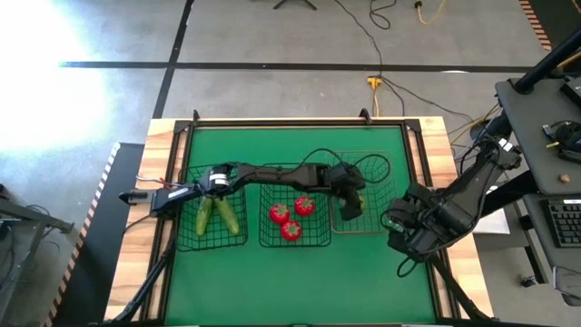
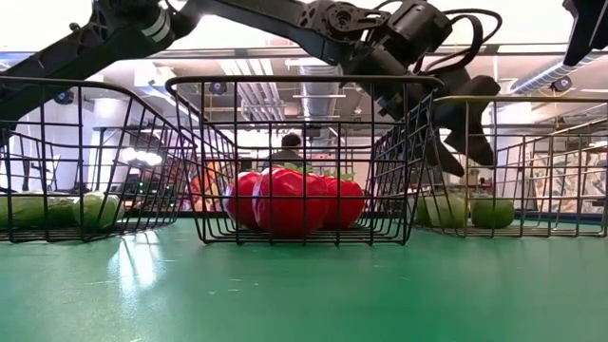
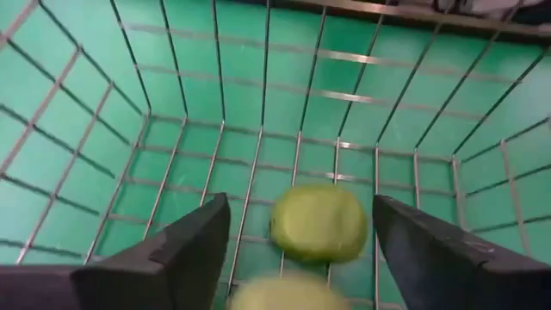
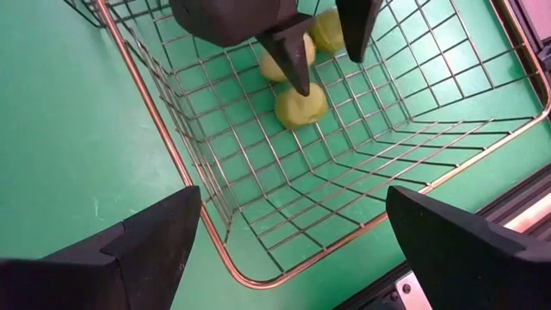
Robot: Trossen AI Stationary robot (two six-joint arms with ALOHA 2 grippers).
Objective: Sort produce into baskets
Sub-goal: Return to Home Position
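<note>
Green table mat (image 1: 300,282) carries three wire baskets in a row: left black basket (image 1: 213,246) holds two cucumbers (image 1: 204,216) lying far-to-near, slightly splayed, middle black basket (image 1: 295,245) three tomatoes (image 1: 292,218), tan basket (image 4: 344,172) three limes (image 4: 300,105), left gripper (image 1: 349,209) just above them spread and empty, right gripper (image 1: 392,227) beside the basket, likewise spread, empty.

A yellow plug (image 1: 374,84) lies beyond the green table (image 1: 290,282).

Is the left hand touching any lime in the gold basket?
Apart. The low view shows the left hand hanging open above the limes, with a clear gap under its fingertips.
</note>
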